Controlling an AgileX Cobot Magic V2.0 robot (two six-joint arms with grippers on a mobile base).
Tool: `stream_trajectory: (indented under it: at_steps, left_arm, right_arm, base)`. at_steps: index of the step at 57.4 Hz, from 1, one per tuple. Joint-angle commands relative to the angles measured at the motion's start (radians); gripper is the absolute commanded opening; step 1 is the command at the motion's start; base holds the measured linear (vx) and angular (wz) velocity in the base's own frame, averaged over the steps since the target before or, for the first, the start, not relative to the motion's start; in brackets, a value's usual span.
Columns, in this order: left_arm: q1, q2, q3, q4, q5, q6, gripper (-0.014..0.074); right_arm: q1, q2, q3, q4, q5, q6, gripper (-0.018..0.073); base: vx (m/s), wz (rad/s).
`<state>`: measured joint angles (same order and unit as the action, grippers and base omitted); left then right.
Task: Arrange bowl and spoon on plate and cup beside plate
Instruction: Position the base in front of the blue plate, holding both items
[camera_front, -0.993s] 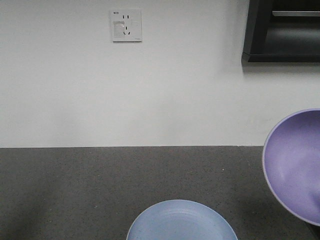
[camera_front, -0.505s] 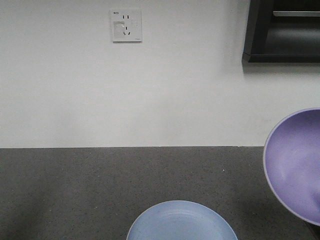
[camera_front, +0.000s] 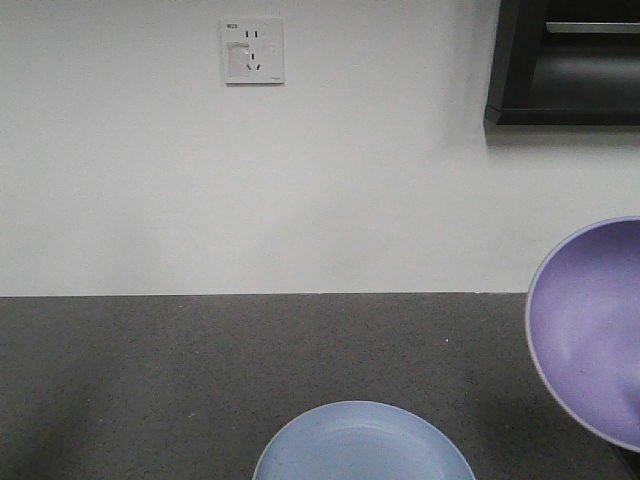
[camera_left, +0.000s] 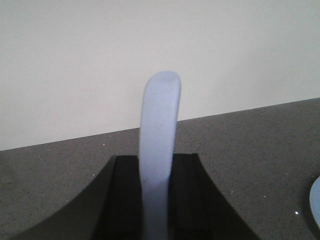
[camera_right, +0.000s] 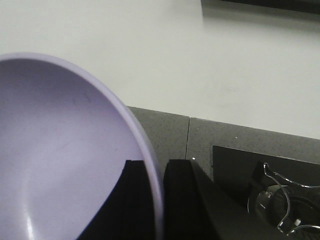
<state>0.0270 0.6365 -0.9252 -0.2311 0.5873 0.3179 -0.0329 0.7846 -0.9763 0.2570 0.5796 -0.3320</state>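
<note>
- A dark speckled counter (camera_front: 150, 380) runs beneath a white wall (camera_front: 300, 180) with a socket (camera_front: 252, 50).
- The pale blue plate (camera_front: 362, 445) lies at the near edge, bare in the part that shows.
- The purple bowl (camera_front: 590, 330) hangs tilted at the right, apart from the plate. Over the last second it has barely drifted, so setting it down seems paused rather than begun.
- The right gripper (camera_right: 155, 200) is clamped on the bowl's rim.
- The left gripper (camera_left: 156, 200) is clenched on the spoon (camera_left: 160, 130), handle upright.
- The cup is out of the front view.
</note>
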Motion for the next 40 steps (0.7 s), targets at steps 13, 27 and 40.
stream_trajectory:
  at_steps: [13, 27, 40]
  left_arm:
    - [-0.006, 0.003, -0.025, -0.018, -0.082, -0.001, -0.0006]
    - [-0.006, 0.003, -0.025, -0.018, -0.082, -0.001, -0.0006]
    - [-0.006, 0.003, -0.025, -0.018, -0.082, -0.001, -0.0006]
  right_arm:
    - [-0.007, 0.004, -0.032, 0.085, -0.111, 0.003, -0.0009]
    - [-0.007, 0.115, -0.07, 0.342, -0.071, -0.193, -0.0009]
    - [-0.006, 0.321, -0.192, 0.558, 0.036, -0.403, -0.0009]
  base:
    - [0.0, 0.0]
    - [0.0, 0.0]
    - [0.0, 0.0]
